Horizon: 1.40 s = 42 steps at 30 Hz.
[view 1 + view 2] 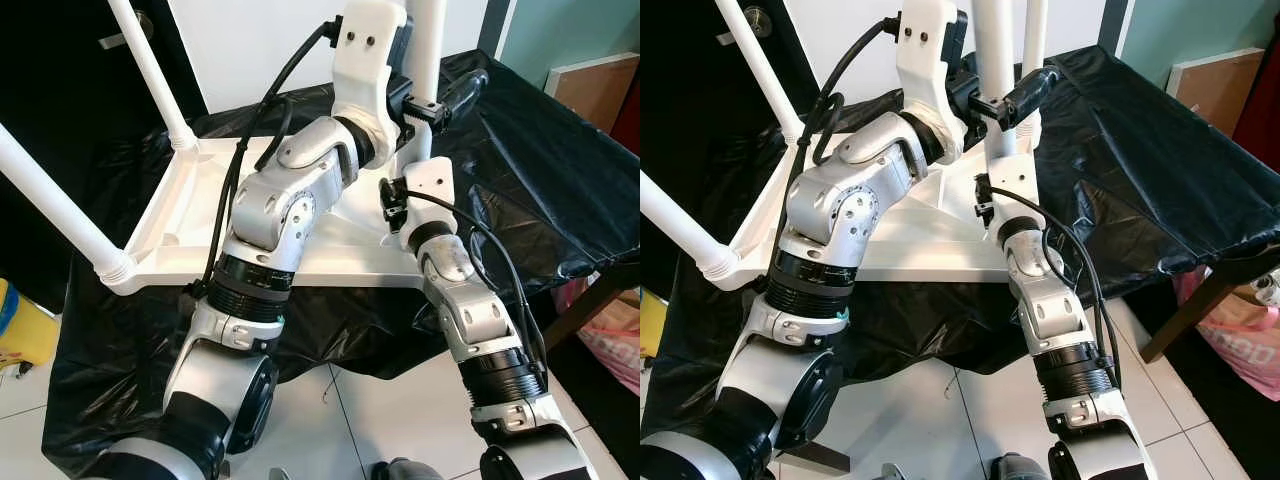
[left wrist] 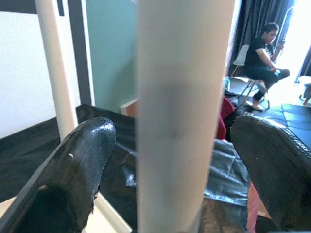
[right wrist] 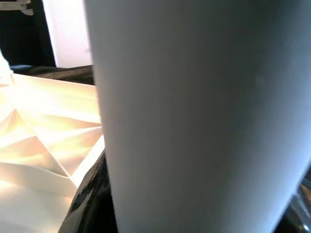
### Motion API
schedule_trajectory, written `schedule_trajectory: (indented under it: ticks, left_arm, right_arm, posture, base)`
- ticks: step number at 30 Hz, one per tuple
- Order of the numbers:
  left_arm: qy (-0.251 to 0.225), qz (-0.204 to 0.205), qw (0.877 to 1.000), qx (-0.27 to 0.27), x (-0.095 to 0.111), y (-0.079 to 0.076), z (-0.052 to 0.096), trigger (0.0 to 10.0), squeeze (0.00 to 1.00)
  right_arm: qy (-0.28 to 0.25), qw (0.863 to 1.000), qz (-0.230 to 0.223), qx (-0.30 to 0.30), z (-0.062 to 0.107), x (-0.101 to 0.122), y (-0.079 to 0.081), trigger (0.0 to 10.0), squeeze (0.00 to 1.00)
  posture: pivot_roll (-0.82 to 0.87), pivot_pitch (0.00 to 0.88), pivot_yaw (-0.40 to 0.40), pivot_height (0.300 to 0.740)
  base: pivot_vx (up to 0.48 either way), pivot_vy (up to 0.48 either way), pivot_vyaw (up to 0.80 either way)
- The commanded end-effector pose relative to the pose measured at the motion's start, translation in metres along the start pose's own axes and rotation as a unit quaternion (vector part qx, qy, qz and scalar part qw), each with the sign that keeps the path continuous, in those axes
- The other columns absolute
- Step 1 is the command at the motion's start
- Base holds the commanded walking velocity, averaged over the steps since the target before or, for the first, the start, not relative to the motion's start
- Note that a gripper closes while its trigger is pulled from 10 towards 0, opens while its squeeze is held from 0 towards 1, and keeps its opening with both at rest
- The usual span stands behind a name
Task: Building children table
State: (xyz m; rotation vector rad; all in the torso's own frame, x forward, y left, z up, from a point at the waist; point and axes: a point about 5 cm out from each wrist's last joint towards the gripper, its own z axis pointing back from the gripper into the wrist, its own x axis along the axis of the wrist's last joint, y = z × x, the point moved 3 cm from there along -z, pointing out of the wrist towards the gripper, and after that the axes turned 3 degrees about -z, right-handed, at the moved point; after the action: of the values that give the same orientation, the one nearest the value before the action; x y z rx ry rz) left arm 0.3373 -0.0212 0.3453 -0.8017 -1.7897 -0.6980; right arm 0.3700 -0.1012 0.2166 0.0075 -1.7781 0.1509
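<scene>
right gripper (image 1: pixel 992 190): low at the near-right leg's base, grip not visible, cannot tell
tabletop (image 1: pixel 190 215): white, upside down on black sheet (image 1: pixel 560 190), legs up
left gripper (image 1: pixel 1000 100): higher, fingers (image 2: pixel 80 165) spread either side of upright leg (image 2: pixel 182 116), not clamped
person (image 2: pixel 262 58): seated, far right

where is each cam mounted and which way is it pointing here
Left eye, on the head: looks down at the upturned white table top on black sheeting; both silver arms show.
Right eye: same scene; left gripper around the near table leg.
Left wrist: looks along its black fingers on either side of that leg; a seated person beyond.
Right wrist: pressed close to a white leg; the table's underside alongside.
All share the white table.
</scene>
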Motion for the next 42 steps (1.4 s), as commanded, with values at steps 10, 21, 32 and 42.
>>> schedule_trajectory:
  ticks: [10,21,32,42]
  left_arm:
    - [-0.007,-0.034,0.999,0.041,-0.006,0.01,0.012,10.0,0.0]
    - [-0.026,-0.05,0.995,0.081,-0.011,0.018,0.024,10.0,0.0]
    - [-0.002,-0.074,0.992,0.104,-0.037,0.02,0.039,10.0,0.0]
    - [0.013,-0.081,0.995,0.052,-0.055,0.001,0.05,10.0,0.0]
  right_arm:
    - [0.007,0.998,-0.04,-0.037,0.004,-0.003,-0.014,10.0,0.0]
    - [0.011,0.996,-0.067,-0.06,0.007,-0.005,-0.031,10.0,0.0]
    - [-0.012,0.995,-0.051,-0.081,0.018,-0.003,-0.045,10.0,0.0]
    - [-0.013,0.996,-0.042,-0.077,0.026,-0.008,-0.045,10.0,0.0]
  posture:
    - [-0.17,0.043,0.039,0.74]
    - [-0.17,0.061,0.031,0.74]
    - [-0.17,0.086,0.031,0.74]
    - [-0.18,0.098,0.033,0.74]
  base:
    - [0.0,0.0,0.0]
    - [0.0,0.0,0.0]
    - [0.0,0.0,0.0]
    - [0.0,0.0,0.0]
